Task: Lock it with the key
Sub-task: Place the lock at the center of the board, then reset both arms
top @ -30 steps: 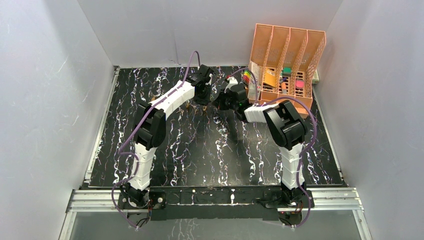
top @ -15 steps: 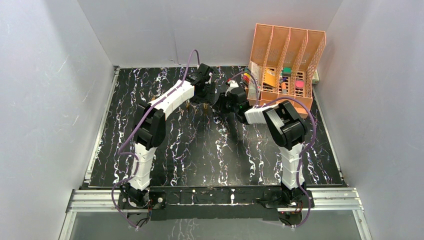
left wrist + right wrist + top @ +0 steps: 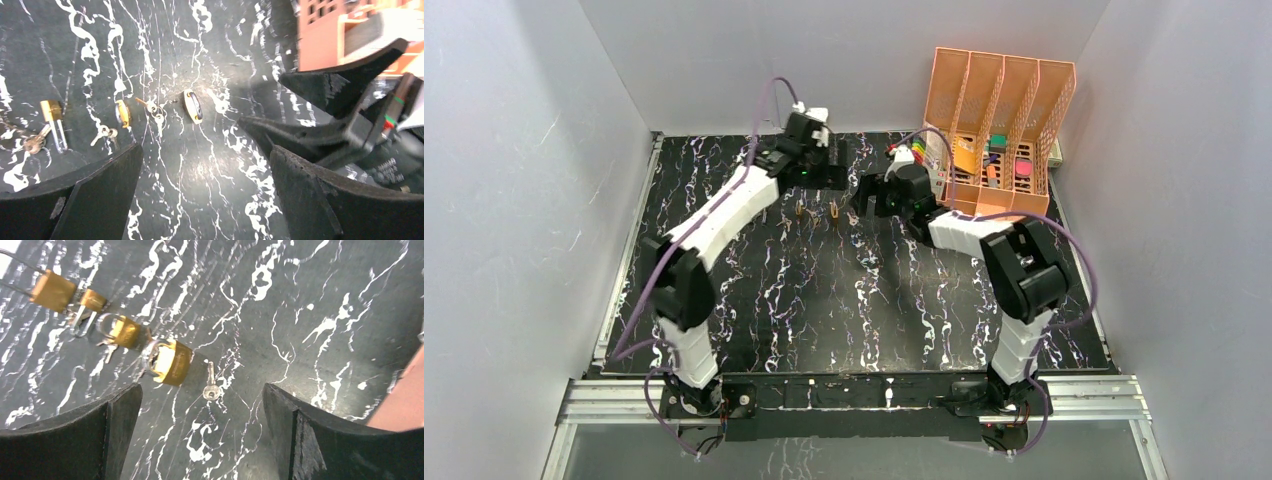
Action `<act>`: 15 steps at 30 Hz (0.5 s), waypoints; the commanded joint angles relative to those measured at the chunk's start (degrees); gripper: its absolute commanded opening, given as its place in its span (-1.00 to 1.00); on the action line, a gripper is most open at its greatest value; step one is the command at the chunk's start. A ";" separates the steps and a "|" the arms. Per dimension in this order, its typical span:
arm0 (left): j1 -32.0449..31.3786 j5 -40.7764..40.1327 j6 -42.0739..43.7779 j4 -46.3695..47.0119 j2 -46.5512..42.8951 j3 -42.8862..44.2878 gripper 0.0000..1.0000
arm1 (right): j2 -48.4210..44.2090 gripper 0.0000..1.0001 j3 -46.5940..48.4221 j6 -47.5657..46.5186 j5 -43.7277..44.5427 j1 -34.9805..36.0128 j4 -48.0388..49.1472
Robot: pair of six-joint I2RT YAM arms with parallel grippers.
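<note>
Padlock (image 3: 170, 362) left of centre, loose key (image 3: 210, 386) just beside it on the counter (image 3: 310, 315); left gripper (image 3: 204, 155) and right gripper (image 3: 201, 390) both empty, fingers spread; likely next: both arms drawing further back.

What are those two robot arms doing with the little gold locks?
Two robot arms are meant to lock a padlock with a key. Right now the left gripper and the right gripper both hang wide open over the black table, holding nothing. Several brass padlocks lie in a row on it, and a small silver key lies loose beside the nearest padlock.
</note>
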 commanded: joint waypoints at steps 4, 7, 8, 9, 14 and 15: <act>9.45 13.26 0.24 20.81 -24.96 -20.68 0.97 | -15.47 0.97 -0.82 -4.70 2.58 -0.05 -13.11; 14.27 17.80 0.58 24.91 -31.88 -27.47 0.97 | -22.82 0.97 -2.31 -4.43 6.45 -0.05 -19.07; 15.06 17.90 1.81 25.14 -33.64 -28.86 0.97 | -25.61 0.97 -3.02 -4.22 7.41 -0.05 -20.71; 15.55 17.82 3.14 24.96 -35.00 -29.74 0.97 | -28.17 0.97 -3.73 -3.87 8.23 -0.06 -22.20; 19.46 21.24 6.47 22.72 -39.78 -32.22 0.97 | -40.63 0.97 -6.43 -3.44 11.47 -0.05 -29.30; 20.86 23.90 5.88 23.29 -40.88 -33.36 0.97 | -43.03 0.97 -6.46 -3.62 12.00 -0.08 -30.96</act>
